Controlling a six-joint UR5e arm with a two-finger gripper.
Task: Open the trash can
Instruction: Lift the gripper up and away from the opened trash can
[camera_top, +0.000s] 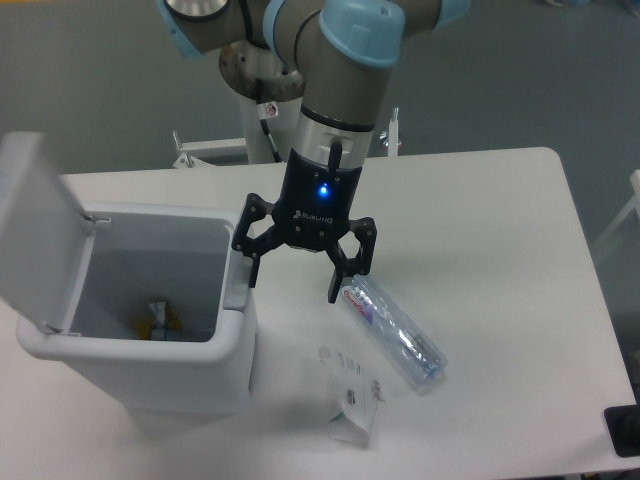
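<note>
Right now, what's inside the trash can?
The trash can stands with its lid up. At the bottom lies something small and yellow, too blurred to identify. The near wall hides the rest of the floor.

You have the trash can (150, 340) at the table's left edge: a white boxy bin, its lid (35, 225) swung up and back on the far-left side, a small yellow item visible inside.

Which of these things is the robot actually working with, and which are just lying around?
Part of the job:
- trash can, lid already up
- end effector, open, holding nothing

Just lying about:
- clear plastic bottle on the table
- small clear package
- yellow item inside the can
</note>
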